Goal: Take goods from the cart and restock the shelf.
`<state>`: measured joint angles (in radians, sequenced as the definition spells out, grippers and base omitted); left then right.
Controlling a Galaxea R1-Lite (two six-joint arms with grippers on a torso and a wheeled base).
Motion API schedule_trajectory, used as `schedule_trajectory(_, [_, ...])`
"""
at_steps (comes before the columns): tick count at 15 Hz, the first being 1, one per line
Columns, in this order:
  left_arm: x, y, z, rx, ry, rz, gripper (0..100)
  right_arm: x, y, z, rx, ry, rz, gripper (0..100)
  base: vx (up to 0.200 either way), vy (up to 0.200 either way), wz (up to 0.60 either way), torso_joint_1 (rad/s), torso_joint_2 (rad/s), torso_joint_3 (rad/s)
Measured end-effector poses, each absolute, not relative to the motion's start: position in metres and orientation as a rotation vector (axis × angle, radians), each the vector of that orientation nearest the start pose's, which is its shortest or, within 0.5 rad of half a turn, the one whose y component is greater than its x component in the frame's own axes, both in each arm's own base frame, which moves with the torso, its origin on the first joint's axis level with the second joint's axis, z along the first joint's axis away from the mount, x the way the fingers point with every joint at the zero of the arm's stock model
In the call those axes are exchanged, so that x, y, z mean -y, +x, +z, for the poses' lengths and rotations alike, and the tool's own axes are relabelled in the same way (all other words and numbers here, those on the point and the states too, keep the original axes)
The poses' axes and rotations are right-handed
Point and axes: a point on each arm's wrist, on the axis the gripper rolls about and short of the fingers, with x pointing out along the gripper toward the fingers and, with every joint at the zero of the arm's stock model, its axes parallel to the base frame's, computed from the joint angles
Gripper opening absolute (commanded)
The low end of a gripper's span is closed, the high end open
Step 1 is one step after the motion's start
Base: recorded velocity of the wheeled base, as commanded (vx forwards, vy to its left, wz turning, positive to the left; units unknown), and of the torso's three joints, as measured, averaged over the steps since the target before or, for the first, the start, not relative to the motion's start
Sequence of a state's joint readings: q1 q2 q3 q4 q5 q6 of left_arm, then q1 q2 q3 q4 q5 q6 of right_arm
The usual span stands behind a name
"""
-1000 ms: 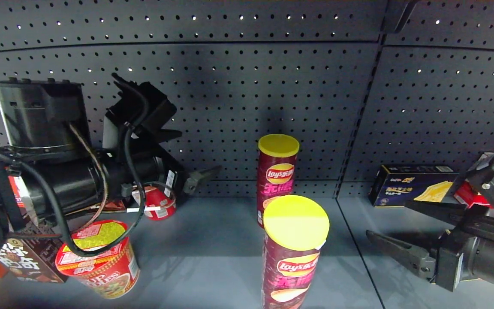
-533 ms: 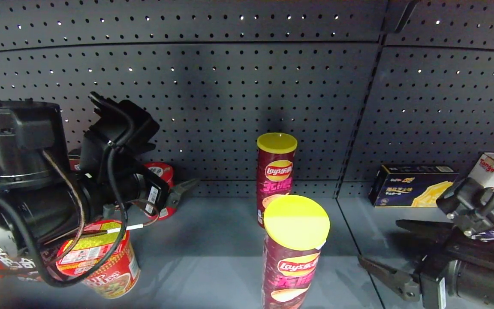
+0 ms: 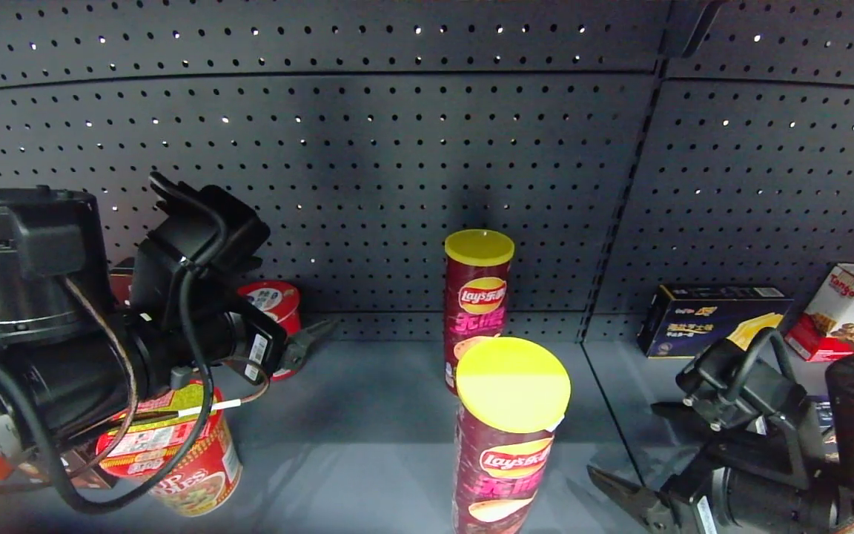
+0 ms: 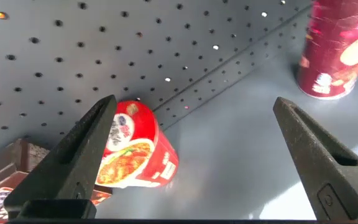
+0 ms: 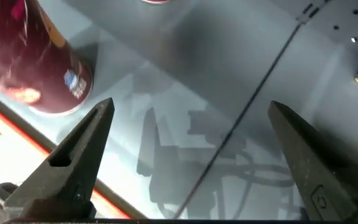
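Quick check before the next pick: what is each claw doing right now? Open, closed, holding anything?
Left claw: open, holding nothing.
Right claw: open, holding nothing.

So, a maroon cardboard chip can with a yellow plastic lid (image 3: 505,445) stands upright on the grey metal shelf (image 3: 368,423). A twin can (image 3: 478,297) stands right behind it. To its left there's a big red paper noodle cup (image 3: 175,452), with a smaller red noodle cup (image 3: 271,308) farther back-left. Off to its right, towards the back, are a flat dark blue box (image 3: 716,319) and a white-and-red wafer box (image 3: 853,311).
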<state>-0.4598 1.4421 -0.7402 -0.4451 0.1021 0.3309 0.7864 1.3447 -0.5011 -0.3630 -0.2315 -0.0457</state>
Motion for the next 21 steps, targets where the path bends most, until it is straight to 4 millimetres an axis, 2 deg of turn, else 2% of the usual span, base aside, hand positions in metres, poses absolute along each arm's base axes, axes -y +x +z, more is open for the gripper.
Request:
schedule_trajectory(6, [0.112,0.221,0.213,-0.173,0.397,-0.414,100,-0.156,0.157,0.163,-0.428,-0.299,0.57,100,0.0,0.0,0.0,0.0,0.0,0.0])
schedule_trajectory(21, [0.111,0.219,0.201,-0.199,0.404,-0.418,100,-0.181,0.153,0.158,-0.429,-0.323,0.665,100,0.0,0.0,0.0,0.0,0.0,0.0])
